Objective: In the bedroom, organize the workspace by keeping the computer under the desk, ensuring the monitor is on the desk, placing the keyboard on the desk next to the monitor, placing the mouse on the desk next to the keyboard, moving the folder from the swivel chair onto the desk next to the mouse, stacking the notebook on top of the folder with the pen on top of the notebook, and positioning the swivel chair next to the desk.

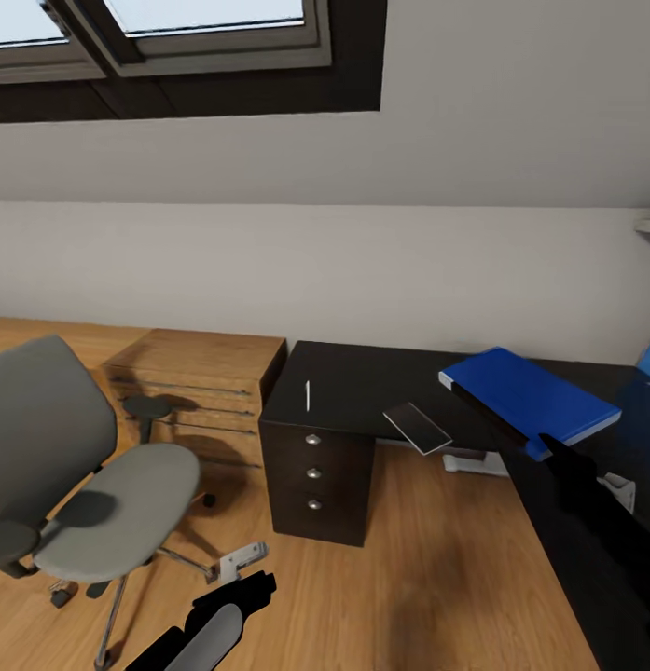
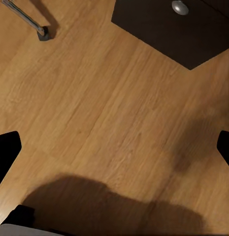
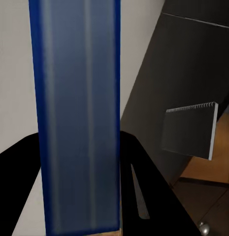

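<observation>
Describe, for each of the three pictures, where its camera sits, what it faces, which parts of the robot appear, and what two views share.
Head view: high on the robot, facing down over the desk, swivel chair, both arms, and the folder.
Left wrist view: near the left pincer, facing the wooden floor; dark fingertips at both edges.
Right wrist view: behind the right pincer, shut on the folder, facing the desk.
Shared: head and right wrist views both show the folder and notebook.

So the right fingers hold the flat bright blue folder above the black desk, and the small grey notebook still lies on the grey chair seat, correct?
Not quite. The small grey notebook lies on the black desk, overhanging its front edge, as the head view shows. The right fingers do hold the flat bright blue folder.
</observation>
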Available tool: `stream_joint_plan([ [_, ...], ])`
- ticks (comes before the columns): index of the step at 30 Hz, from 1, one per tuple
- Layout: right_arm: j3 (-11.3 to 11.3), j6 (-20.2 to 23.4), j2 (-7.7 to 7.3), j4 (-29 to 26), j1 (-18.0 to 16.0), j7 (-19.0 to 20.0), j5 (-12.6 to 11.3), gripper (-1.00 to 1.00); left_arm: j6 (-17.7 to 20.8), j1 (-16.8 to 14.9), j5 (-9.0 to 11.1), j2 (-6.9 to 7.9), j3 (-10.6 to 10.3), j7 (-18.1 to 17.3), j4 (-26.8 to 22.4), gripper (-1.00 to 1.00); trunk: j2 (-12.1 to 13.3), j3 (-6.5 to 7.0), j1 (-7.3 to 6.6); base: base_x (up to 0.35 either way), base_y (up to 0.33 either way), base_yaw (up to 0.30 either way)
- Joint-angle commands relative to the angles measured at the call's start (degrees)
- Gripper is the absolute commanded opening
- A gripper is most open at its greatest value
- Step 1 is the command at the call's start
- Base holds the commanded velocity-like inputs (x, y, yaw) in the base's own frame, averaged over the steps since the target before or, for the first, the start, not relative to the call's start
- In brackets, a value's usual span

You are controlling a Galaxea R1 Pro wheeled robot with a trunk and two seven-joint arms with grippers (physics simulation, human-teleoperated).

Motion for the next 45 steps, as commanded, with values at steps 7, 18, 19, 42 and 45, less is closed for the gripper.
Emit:
stream_joint_plan([
  [7,-0.1,0.2,0.09,-0.1,-0.1,-0.5,-0.6,-1.0,0.2,-0.1,0.2,0.05,-0.1,0.4,-0.1,1.0,0.0,-0.07,0.0,0.0,0.0,-0.273],
  [18,0.1,0.2,0.1,-0.1,-0.1,-0.4,-0.6,-1.0,0.2,-0.1,0.1,0.03,-0.2,0.4,-0.1,1.0,0.0,-0.07,0.0,0.0,0.0,-0.273],
  [19,0.1,0.2,0.1,-0.1,-0.1,-0.4,-0.6,-1.0,0.2,-0.1,0.1,0.04,-0.2,0.4,-0.1,1.0,0.0,-0.07,0.0,0.0,0.0,-0.273],
  [42,0.0,0.4,0.07,0.0,-0.1,-0.4,-0.9,-1.0,0.2,-0.1,0.2,0.02,-1.1,0.5,-0.1,1.0,0.0,-0.07,0.0,0.0,0.0,-0.037],
  [45,0.1,0.3,0.13,0.4,-0.1,-0.4,-0.8,-1.0,0.2,-0.1,0.2,0.02,-1.1,0.4,-0.1,1.0,0.0,-0.07,0.0,0.0,0.0,0.0],
])
